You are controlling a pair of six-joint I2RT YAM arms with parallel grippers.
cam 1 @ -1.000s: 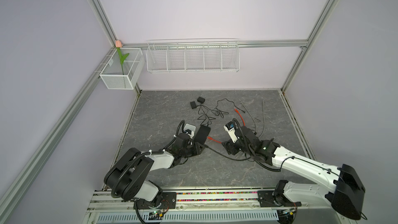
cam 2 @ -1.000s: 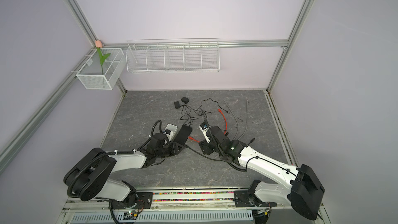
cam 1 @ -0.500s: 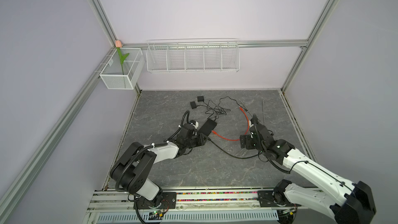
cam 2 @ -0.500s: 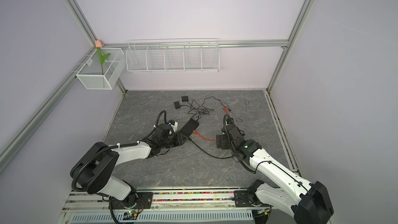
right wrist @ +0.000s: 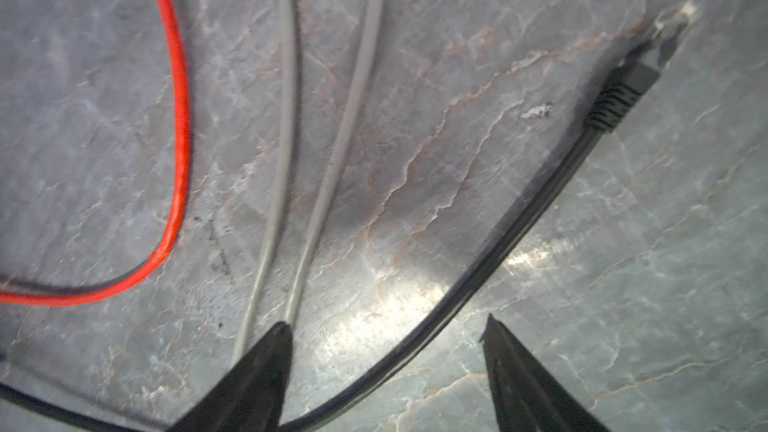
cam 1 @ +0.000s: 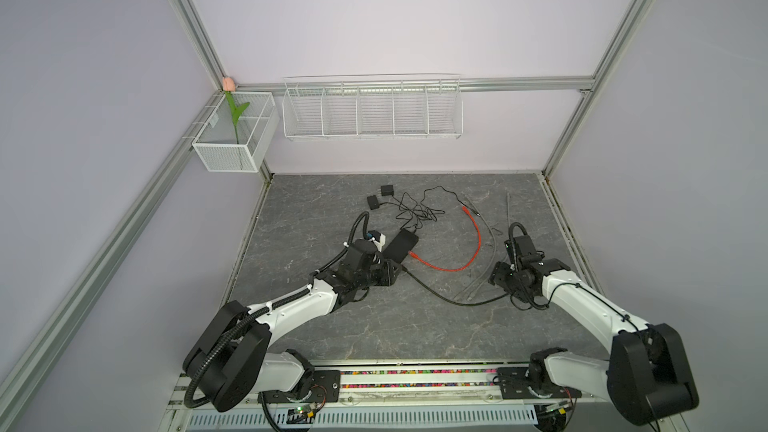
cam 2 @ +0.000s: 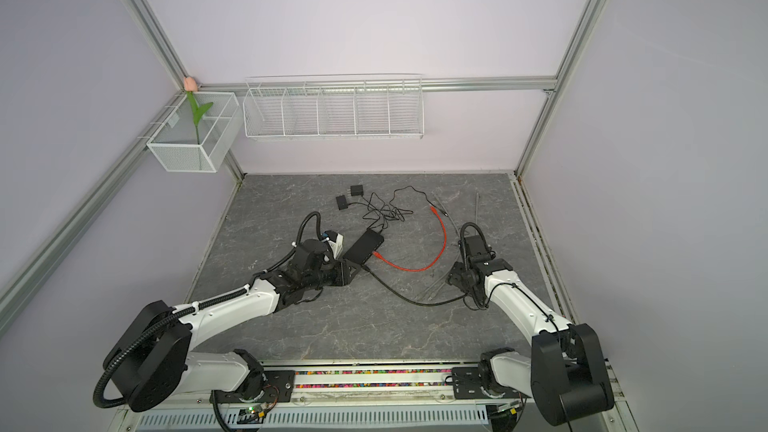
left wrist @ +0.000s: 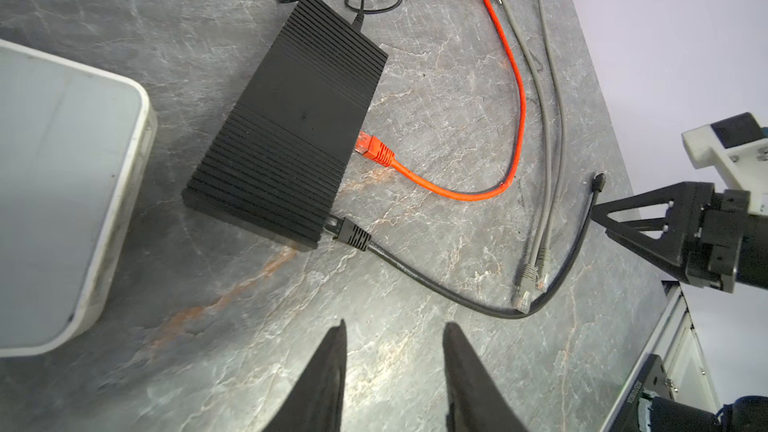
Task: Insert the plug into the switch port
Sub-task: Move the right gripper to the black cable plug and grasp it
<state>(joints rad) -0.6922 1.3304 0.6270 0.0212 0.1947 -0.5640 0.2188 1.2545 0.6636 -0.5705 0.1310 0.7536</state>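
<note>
Plugs at switch: two; grey cables: two; left tool and right tool gape empty.

black switch (ribbed), orange cable

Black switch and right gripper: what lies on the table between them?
In the left wrist view, the orange cable, two grey cables and the black cable lie between the switch and the right gripper.

The switch lies left of the loose cables, adapters behind it.
</note>
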